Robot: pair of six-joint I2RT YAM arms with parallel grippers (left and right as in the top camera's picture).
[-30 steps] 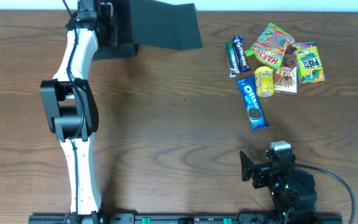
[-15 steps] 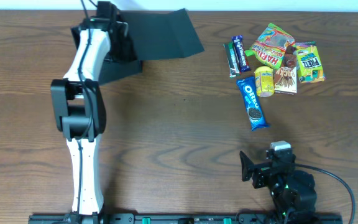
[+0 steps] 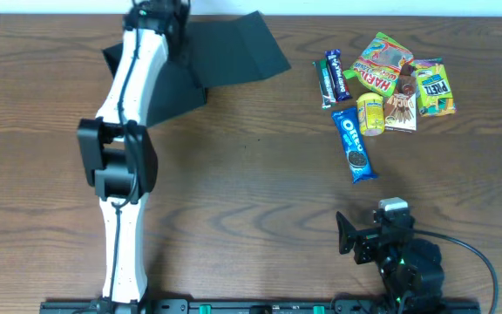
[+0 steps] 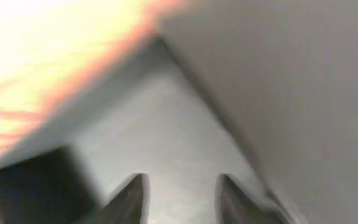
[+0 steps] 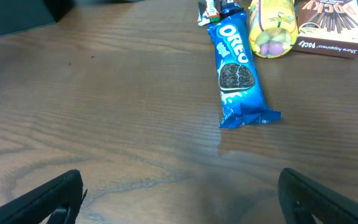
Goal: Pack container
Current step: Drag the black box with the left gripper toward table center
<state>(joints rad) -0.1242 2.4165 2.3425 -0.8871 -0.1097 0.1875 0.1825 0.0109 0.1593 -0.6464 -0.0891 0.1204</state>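
Note:
The dark container lies at the table's back left, turned at an angle, with its flap lid spread to the right. My left gripper reaches over its back edge, largely hidden by the arm. In the left wrist view its gripper stands open. The two fingertips are apart, and only the container's blurred grey inner face shows between them. My right gripper rests wide open and empty near the front right.
Snack packets cluster at the back right: a blue Oreo pack, a yellow packet, a Pocky box, a Haribo bag, a Pretz pack and two dark bars.
The left arm has swung right along the back edge. The container has turned with it, its near corner sliding right and toward the front. The right arm has not moved.

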